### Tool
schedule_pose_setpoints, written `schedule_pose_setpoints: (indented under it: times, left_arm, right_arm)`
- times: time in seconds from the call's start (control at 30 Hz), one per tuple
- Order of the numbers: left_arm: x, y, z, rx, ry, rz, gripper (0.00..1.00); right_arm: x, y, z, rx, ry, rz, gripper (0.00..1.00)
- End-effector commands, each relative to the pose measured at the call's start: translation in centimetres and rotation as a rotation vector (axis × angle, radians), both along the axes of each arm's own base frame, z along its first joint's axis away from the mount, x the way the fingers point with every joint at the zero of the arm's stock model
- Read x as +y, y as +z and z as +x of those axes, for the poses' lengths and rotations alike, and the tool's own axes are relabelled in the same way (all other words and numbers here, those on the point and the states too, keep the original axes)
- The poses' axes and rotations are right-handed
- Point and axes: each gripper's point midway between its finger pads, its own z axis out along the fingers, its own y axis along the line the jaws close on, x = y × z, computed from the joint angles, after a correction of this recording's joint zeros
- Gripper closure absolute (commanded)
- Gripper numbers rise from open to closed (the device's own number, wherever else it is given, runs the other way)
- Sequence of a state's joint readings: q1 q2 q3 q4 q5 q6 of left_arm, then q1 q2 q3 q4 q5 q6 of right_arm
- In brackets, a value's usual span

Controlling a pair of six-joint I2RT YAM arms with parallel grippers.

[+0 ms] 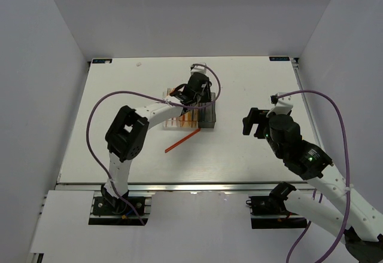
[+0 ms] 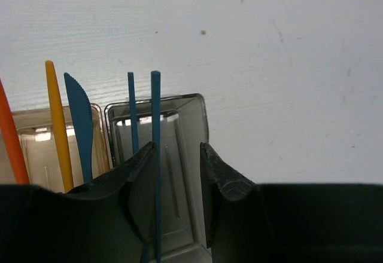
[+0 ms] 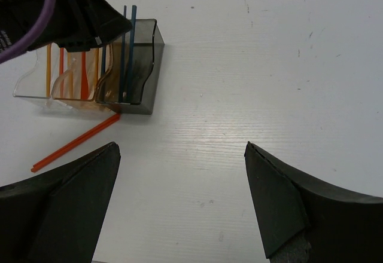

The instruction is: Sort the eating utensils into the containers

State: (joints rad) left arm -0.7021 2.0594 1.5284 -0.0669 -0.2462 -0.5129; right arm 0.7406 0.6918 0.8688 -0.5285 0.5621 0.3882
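From where I am standing, the left hand (image 2: 176,146) is hanging straight over the dark smoky bin (image 2: 191,128). This bin is sitting at the right end of a row of three bins near the middle of the white tabletop (image 1: 251,78). The hand's fingers (image 2: 218,185) are standing partly apart. A thin blue utensil (image 2: 155,125) is rising upright through the gap, close against the inner face of one finger and clear of the other, so nothing is being clamped. A second blue utensil (image 2: 131,104) is standing just beside it in the same bin. Next along, the tan bin (image 2: 36,119) is holding a blue knife (image 2: 79,119) with its blade up and a yellow-orange utensil (image 2: 57,119) upright beside it. At the far left end, the clear bin (image 3: 30,89) is showing a few more orange pieces standing on end, though I cannot tell what kind they are. Two orange utensils are lying flat side by side on the tabletop just in front of the row, slanting away, each with one tip nearly at the foot of the dark smoky bin. The right hand (image 3: 181,146) is hovering well off to the right of the bins. Its jaws are spread wide with nothing between them, and it is facing the row across bare tabletop.
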Motion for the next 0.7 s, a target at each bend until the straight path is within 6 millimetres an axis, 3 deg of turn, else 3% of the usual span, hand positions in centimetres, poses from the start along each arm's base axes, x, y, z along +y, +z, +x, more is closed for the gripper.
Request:
schedule_pose_setpoints:
  times: [0.0, 0.1, 0.13, 0.2, 0.23, 0.3, 0.37, 0.4, 0.43, 0.5, 0.57, 0.67]
  left_arm:
    - [0.0, 8.7, -0.6, -0.131, -0.029, -0.1, 0.55]
    - [1.0, 9.3, -1.6, -0.125, -0.057, -0.037, 0.45]
    - [1.6, 10.4, -2.2, -0.142, -0.076, -0.011, 0.42]
    - [3.2, 9.1, -4.2, -0.071, -0.108, 0.078, 0.25]
    - [4.1, 10.1, -5.3, -0.076, -0.144, 0.116, 0.24]
    - [6.0, 8.3, -8.7, 0.028, -0.226, 0.215, 0.17]
    - [8.6, 6.8, -12.3, 0.092, -0.306, 0.301, 0.16]
    - [9.8, 4.7, -14.2, 0.15, -0.338, 0.337, 0.16]
    - [10.6, 5.0, -15.3, 0.145, -0.361, 0.342, 0.16]
    - [11.4, 2.7, -17.6, 0.2, -0.421, 0.352, 0.2]
    - [11.6, 2.5, -17.8, 0.173, -0.407, 0.333, 0.26]
    - [11.5, 0.5, -18.1, 0.199, -0.398, 0.314, 0.34]
  right_arm:
    - [0.3, 0.8, 0.3, -0.033, 0.006, 0.021, 0.11]
    - [0.4, 0.7, 0.3, -0.03, 0.012, 0.019, 0.11]
    - [0.5, 0.8, 0.3, -0.031, 0.015, 0.021, 0.11]
    - [0.5, 0.9, 0.3, -0.034, 0.023, 0.021, 0.11]
    - [0.7, 0.9, 0.1, -0.035, 0.036, 0.025, 0.11]
    - [0.9, 0.9, 0.0, -0.034, 0.053, 0.029, 0.11]
    - [1.6, 1.0, -0.2, -0.037, 0.094, 0.044, 0.11]
    - [2.0, 1.0, -0.3, -0.041, 0.11, 0.053, 0.11]
    - [2.1, 1.0, -0.3, -0.043, 0.116, 0.058, 0.11]
    - [2.6, 1.0, -0.2, -0.046, 0.132, 0.068, 0.11]
    - [2.9, 0.7, -0.1, -0.045, 0.142, 0.072, 0.11]
    - [3.7, 0.1, 0.0, -0.028, 0.164, 0.081, 0.11]
